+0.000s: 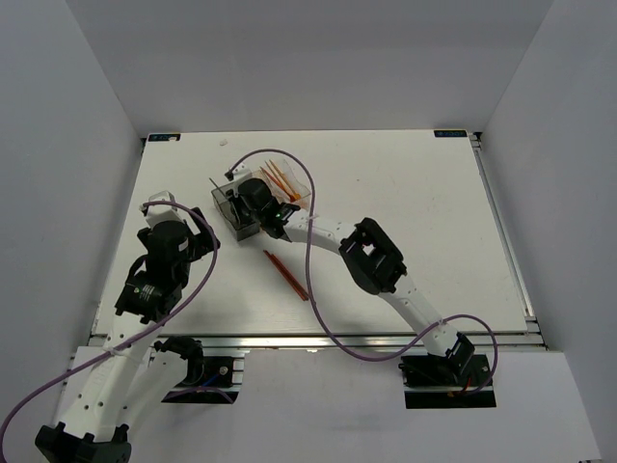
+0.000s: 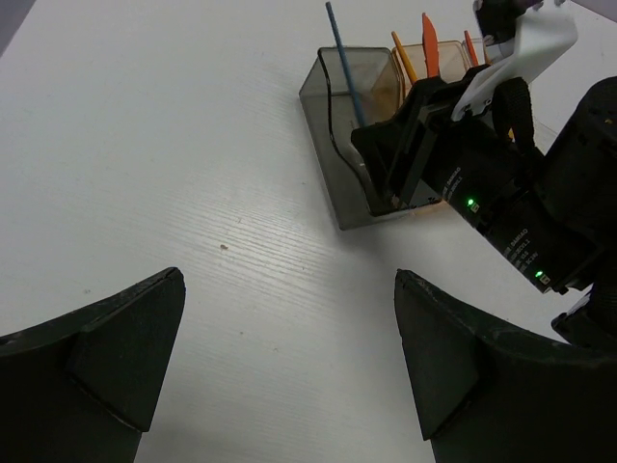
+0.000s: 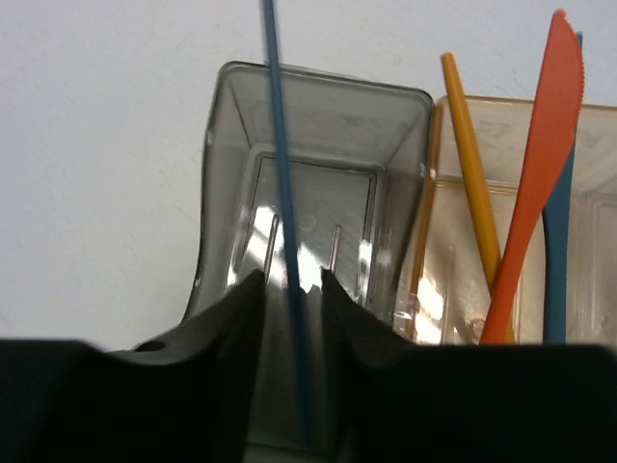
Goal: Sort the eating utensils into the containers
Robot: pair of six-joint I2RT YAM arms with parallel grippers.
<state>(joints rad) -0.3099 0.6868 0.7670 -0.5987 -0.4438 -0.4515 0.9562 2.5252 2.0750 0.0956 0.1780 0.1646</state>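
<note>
So the white counter (image 1: pixel 415 183) is mostly bare, and the action is toward the far edge, a bit left of centre. The right arm (image 1: pixel 376 260) stretches diagonally across from the near edge to get there. We reckon that's because the containers (image 1: pixel 228 204) sit well over toward the left arm's side. The left arm (image 1: pixel 159 265) hangs by the left edge with its jaws spread wide and nothing in them, probably parked there to keep out of the way.

The right jaws are over the dark grey bin (image 3: pixel 318 116), the end one of the row. They are opening around a thin blue utensil (image 3: pixel 280 145) that stands nearly upright with its lower end down inside that bin. Our guess is that it was held vertical so it would drop in cleanly between the walls.

Right next door, the amber bin (image 3: pixel 501 101) has orange and blue utensils (image 3: pixel 535 174) leaning against its walls, so the sorting doesn't look to be by colour. Two red utensils lie flat on the counter, between the bins and the near edge, not yet sorted.
</note>
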